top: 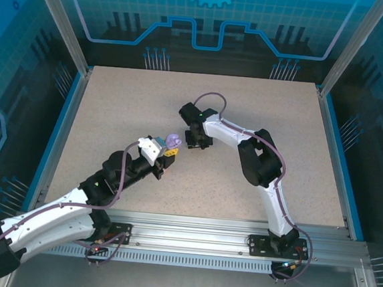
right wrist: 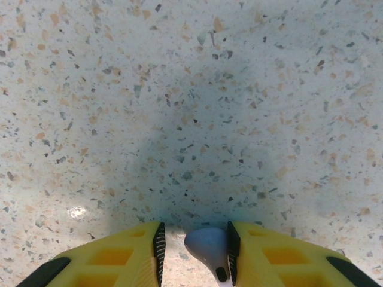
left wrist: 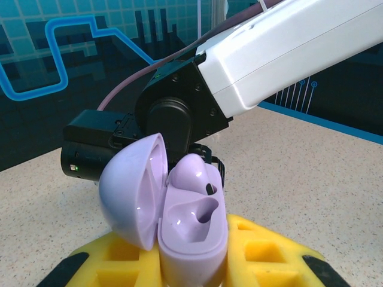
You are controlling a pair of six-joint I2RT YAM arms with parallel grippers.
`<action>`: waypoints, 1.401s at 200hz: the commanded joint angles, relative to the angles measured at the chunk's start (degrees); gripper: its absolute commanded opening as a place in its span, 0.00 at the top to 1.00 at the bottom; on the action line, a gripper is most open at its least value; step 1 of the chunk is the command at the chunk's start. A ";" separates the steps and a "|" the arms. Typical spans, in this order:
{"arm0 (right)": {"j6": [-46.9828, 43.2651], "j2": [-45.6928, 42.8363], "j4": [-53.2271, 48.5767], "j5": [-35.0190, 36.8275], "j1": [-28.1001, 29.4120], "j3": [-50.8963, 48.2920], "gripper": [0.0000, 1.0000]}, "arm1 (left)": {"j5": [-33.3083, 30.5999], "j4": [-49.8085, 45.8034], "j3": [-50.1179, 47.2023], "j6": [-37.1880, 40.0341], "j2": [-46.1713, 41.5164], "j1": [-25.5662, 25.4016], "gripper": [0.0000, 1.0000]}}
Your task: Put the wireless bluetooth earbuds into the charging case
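Left end effector [left wrist: 191,266] clamped on open lilac case [left wrist: 191,227], lid back for loading; right end effector [right wrist: 192,251], just beside case, closing on lilac earbud [right wrist: 206,245] lying on table, prob. for seating.

The lilac charging case [left wrist: 191,233] stands upright with its domed lid [left wrist: 133,194] swung open to the left. One lilac earbud [left wrist: 192,173] sits in its well. Another pale lilac earbud [right wrist: 207,246] lies on the bench.

Lilac case [left wrist: 179,221]; yellow pincer fingers [right wrist: 114,260]; speckled beige table [right wrist: 191,107]
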 commanded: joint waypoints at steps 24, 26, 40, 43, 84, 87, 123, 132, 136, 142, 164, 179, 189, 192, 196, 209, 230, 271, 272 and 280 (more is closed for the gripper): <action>-0.67 4.36 -1.56 -1.65 -0.72 0.95 0.68 | -1.00 0.35 -0.54 0.21 -0.74 -0.46 0.91; -0.73 4.39 -1.55 -1.69 -0.73 0.96 0.69 | -1.00 0.38 -0.53 0.22 -0.74 -0.40 0.91; -0.93 4.55 -1.56 -1.74 -0.78 1.04 0.71 | -1.13 0.28 -0.53 0.27 -0.73 -0.40 0.91; -0.90 4.51 -1.55 -1.73 -0.79 1.04 0.71 | -1.09 0.32 -0.53 0.30 -0.74 -0.40 0.91; -1.76 3.22 -0.83 -1.58 -0.77 0.47 0.75 | -1.18 0.07 -0.42 0.53 -0.71 -0.40 0.91; -1.90 3.09 -0.57 -1.59 -0.77 0.29 0.75 | -1.18 0.03 -0.42 0.49 -0.72 -0.38 0.91; -2.90 -3.08 4.31 -1.96 -0.77 -4.66 0.76 | -1.15 0.03 -0.44 0.31 -0.72 -0.46 0.91; -3.36 -4.75 5.46 -2.14 -0.78 -5.85 0.76 | -1.09 0.06 -0.44 0.22 -0.65 -0.44 0.91; -3.46 -5.54 5.85 -2.13 -0.77 -6.41 0.76 | -1.09 0.23 -0.52 0.19 -0.63 -0.43 0.91; -3.57 -6.90 6.52 -2.14 -0.78 -7.40 0.76 | -1.04 0.32 -0.53 0.07 -0.65 -0.44 0.91; -4.17 -12.78 10.66 -3.05 -0.80 -12.23 0.77 | -0.70 1.73 -0.87 -0.87 -0.24 -0.46 0.91; -4.85 -18.03 13.62 -3.68 -0.77 -16.64 0.77 | -0.12 3.20 -1.06 -1.88 0.37 -0.45 0.91; -4.97 -21.69 15.58 -3.88 -0.77 -20.21 0.77 | 0.42 4.02 -1.20 -2.60 0.98 -0.43 0.91; -5.03 -22.93 16.25 -4.11 -0.84 -21.11 0.77 | 0.49 4.32 -1.19 -2.74 1.20 -0.39 0.91; -5.20 -25.10 17.32 -4.47 -0.86 -22.90 0.77 | 0.72 4.74 -1.21 -2.95 1.54 -0.39 0.91; -5.33 -31.07 19.56 -5.17 -0.94 -26.97 0.77 | 1.19 5.71 -1.06 -3.32 2.77 -0.41 0.91; -5.87 -40.87 22.70 -6.62 -0.97 -32.93 0.77 | 2.06 7.51 -0.42 -3.63 5.01 -0.43 0.91; -5.09 -56.86 30.21 -11.82 -1.21 -41.72 0.77 | 4.60 12.04 1.12 -4.59 10.21 -0.38 0.91; -5.04 -57.22 30.37 -11.90 -1.21 -41.83 0.77 | 4.66 12.12 1.17 -4.60 10.36 -0.38 0.91; -4.86 -59.14 31.48 -13.42 -1.21 -42.51 0.77 | 5.29 12.65 1.70 -4.71 11.45 -0.39 0.91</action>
